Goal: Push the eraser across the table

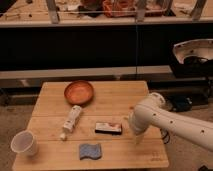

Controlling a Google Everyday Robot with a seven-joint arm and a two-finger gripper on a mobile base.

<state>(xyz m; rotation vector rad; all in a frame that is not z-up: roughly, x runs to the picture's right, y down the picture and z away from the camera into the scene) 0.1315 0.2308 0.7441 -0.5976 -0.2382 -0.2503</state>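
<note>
The eraser (pixel 108 128) lies flat on the light wooden table (pixel 117 102), toward the front and a little right of centre. It has black sides and a white top with a reddish mark. My white arm comes in from the right. The gripper (pixel 136 138) hangs at the arm's lower end, low over the table and just right of the eraser, a short gap away from it.
An orange bowl (pixel 78 92) sits at the back left. A white capped tube (pixel 73 119) lies left of the eraser. A blue sponge (pixel 90 151) lies near the front edge. A white cup (pixel 25 143) stands at the front left corner. Dark shelving stands behind the table.
</note>
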